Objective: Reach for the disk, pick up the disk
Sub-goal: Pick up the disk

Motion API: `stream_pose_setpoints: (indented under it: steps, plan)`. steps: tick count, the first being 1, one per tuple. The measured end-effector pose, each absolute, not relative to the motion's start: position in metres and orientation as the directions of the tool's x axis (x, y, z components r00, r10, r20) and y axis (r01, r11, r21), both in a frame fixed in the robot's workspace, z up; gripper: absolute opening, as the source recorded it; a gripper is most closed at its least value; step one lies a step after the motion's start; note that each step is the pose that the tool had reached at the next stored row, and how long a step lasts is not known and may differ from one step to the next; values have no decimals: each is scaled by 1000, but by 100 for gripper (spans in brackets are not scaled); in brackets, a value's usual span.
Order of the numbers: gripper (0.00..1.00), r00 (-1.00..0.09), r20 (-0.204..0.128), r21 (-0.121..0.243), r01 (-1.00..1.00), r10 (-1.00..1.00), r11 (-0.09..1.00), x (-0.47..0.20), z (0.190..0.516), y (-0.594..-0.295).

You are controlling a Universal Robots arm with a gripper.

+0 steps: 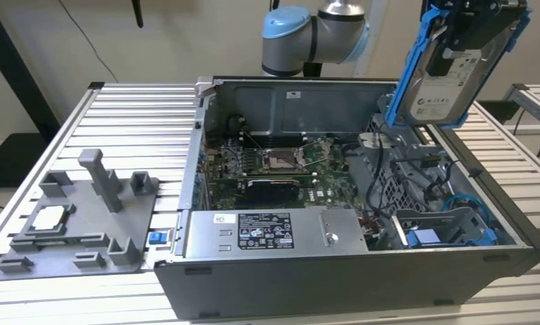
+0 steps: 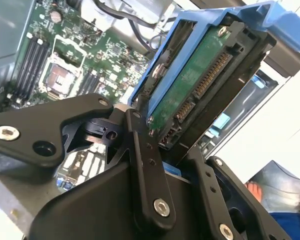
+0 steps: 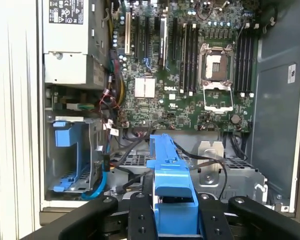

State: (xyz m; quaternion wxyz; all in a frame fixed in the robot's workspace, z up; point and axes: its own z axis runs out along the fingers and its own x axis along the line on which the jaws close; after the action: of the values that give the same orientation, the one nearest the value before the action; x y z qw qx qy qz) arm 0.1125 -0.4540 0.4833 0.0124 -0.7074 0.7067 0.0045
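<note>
Gripping the one disk (image 1: 451, 71), your claw (image 1: 476, 20) is clamped on its blue bracket.
You see it hanging upright, clear above the open computer case (image 1: 342, 271), with one grey fixture tray (image 1: 72, 223) on the slatted surface (image 1: 135, 115).

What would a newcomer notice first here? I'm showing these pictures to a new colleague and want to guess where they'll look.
Probably the disk in its bright blue bracket, held upright in the gripper above the exterior view's right side of the open computer case. In the second wrist view its green circuit board faces the camera. Next, the motherboard lying exposed inside the case.
</note>
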Motion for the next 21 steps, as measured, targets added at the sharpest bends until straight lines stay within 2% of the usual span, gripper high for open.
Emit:
stream_pose_setpoints:
  steps: [21]
  plan:
    - [0,1,-23,-7,-1000,-1000,-1,111,484,-496]
